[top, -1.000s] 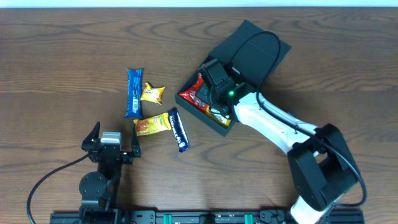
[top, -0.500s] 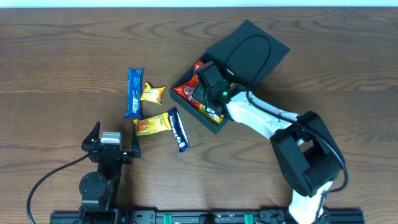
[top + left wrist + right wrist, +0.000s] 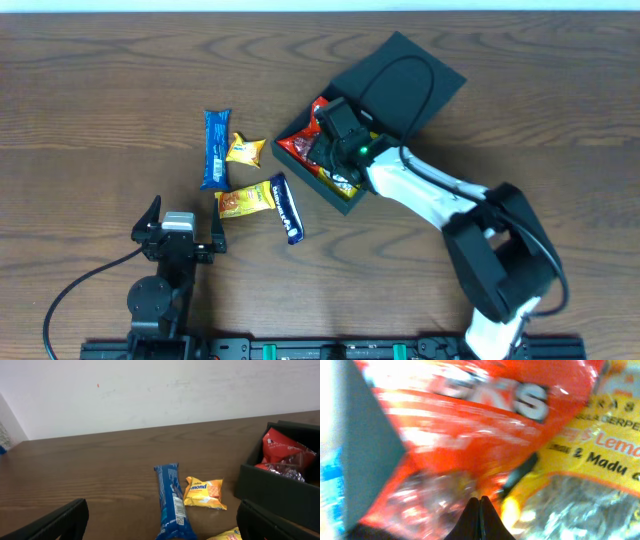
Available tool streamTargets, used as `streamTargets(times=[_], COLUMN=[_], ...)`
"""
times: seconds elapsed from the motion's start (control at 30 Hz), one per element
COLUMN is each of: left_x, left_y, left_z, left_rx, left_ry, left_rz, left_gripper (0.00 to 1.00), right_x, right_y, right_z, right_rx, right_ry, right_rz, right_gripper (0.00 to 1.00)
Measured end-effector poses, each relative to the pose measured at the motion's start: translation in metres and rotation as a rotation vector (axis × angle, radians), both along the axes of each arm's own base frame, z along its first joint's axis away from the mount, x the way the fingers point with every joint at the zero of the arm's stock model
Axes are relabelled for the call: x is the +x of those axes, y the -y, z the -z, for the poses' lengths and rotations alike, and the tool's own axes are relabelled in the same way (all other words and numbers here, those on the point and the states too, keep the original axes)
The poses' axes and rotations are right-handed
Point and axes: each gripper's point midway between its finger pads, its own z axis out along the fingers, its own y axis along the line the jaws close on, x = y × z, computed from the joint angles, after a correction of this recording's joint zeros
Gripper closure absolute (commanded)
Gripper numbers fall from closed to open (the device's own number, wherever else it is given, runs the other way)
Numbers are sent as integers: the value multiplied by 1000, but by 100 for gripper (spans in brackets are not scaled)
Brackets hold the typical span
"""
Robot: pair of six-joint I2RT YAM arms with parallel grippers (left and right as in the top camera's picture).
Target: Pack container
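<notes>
Packing partly complete: container (image 3: 322, 187), lid open, right of centre on the counter, holds red and yellow packets (image 3: 298, 148) under the right gripper (image 3: 480, 502), jaws closed; four loose packets (image 3: 245, 201) lie near the left gripper (image 3: 180, 225), jaws wide.

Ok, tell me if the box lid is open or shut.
Open. The lid is folded back behind the box, and a red packet inside shows from above.
</notes>
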Motion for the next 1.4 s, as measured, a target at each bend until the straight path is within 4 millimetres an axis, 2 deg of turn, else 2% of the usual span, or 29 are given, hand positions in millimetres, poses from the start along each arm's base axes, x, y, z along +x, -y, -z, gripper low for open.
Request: streamTargets(times=[0.1,0.17,0.67,1.07,1.4], left_x=[0,0,0,0,0], left_y=[0,0,0,0,0], left_z=[0,0,0,0,0], left_rx=[0,0,0,0,0], left_ry=[0,0,0,0,0], left_rz=[0,0,0,0,0], left_gripper=[5,5,5,5,5], right_x=[3,5,17,19,18], right_y=[-1,-1,-1,-2,-6], right_z=[-21,-28,-36,-32,-1], right_rx=[21,26,16,12,-10], right_ry=[44,62,133,136,93], right_rz=[-2,0,1,-3,-14], right_gripper=[98,98,98,99,98])
